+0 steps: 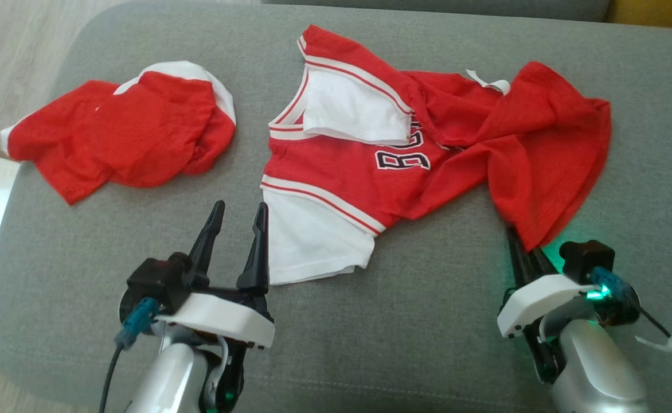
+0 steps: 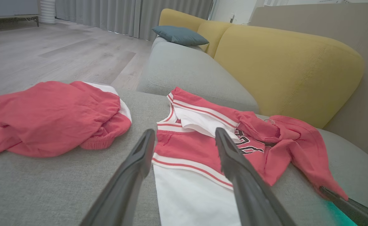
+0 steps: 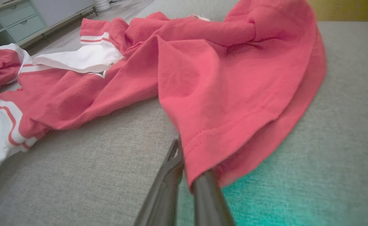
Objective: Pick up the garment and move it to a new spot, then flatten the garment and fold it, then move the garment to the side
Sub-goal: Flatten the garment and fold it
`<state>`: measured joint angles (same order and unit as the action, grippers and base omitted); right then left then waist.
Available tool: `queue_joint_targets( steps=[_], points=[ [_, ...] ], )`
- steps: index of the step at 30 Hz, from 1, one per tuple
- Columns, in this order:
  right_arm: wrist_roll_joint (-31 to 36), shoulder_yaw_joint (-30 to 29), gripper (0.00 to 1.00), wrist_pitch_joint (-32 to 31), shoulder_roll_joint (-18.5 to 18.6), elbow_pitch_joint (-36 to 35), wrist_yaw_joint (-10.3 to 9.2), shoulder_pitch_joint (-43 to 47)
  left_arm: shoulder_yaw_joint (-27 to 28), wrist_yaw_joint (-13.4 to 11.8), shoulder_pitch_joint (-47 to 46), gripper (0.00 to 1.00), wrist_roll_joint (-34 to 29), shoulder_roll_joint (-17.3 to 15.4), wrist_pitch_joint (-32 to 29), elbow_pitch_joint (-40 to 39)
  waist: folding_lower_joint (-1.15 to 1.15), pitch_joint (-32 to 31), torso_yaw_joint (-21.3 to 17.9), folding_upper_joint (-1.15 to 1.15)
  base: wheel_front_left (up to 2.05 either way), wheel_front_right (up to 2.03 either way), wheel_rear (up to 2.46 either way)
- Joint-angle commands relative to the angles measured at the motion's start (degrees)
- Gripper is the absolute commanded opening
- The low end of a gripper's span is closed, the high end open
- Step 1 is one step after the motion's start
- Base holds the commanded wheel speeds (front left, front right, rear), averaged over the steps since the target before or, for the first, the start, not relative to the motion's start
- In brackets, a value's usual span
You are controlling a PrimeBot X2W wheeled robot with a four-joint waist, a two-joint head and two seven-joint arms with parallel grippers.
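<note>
The jersey (image 1: pixel 370 166) lies rumpled mid sofa seat (image 1: pixel 416 321). Toward the seat's front, the left end effector (image 1: pixel 240 205) hovers, fingers apart and pointing inward; front right, the right end effector (image 1: pixel 524 244) pinches the jersey's red hem.

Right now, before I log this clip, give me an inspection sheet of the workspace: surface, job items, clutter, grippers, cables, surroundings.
Surface: grey cushion, woven fabric, flat.
Job's things: red and white jersey, crumpled, with a white sleeve folded over its chest.
Clutter: second red garment, bunched, lying apart on the jersey's left.
Grippers: left gripper open, beside the jersey's near white sleeve; right gripper closed on the jersey's red hem corner.
Cables: blue-plug cable at the left wrist; black cable at the right wrist, both off the clothes.
Surroundings: yellow sofa back, blue cushion, wood floor, grey curtains.
</note>
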<state>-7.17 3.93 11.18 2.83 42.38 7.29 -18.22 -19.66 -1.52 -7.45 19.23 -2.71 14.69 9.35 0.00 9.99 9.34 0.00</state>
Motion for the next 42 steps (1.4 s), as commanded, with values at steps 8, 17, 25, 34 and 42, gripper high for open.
queue_joint_targets(
  steps=[8, 17, 25, 34, 42],
  points=[
    [-0.15, -0.08, 0.00, 2.77, 0.05, -3.74, 0.20, 0.23, 2.42, -0.32, -1.08, 1.00, -0.48, -0.17, 0.31, -1.57, 0.00, -2.73, -3.51, 0.00, 0.00, 0.00, 0.00],
    [0.56, -2.94, 0.00, -1.11, 1.11, -17.37, 0.20, 8.64, 2.66, -0.73, 0.68, 1.00, -0.15, -0.17, 0.31, -1.99, 0.00, -5.41, -7.17, 0.00, 0.00, 0.00, 0.00],
    [0.07, -5.55, 0.00, -8.72, 2.44, -32.19, 0.20, 14.10, 2.35, -0.58, 1.15, 1.00, -0.12, -0.17, 0.31, -2.45, 0.00, -4.97, -7.74, 0.00, 0.00, 0.00, 0.00],
    [2.01, -7.85, 0.00, -13.92, 5.38, -30.65, 0.20, 8.62, 1.31, -0.10, -0.75, 1.00, -0.37, -0.17, 0.31, -2.18, 0.00, -2.00, -4.58, 0.00, 0.00, 0.00, 0.00],
    [3.69, -7.96, 0.00, -16.89, 8.13, -20.48, 0.20, 2.07, 1.13, 0.29, -1.17, 1.00, -0.60, -0.17, 0.31, -1.74, 0.00, -0.77, -2.25, 0.00, 0.00, 0.00, 0.00]
  ],
)
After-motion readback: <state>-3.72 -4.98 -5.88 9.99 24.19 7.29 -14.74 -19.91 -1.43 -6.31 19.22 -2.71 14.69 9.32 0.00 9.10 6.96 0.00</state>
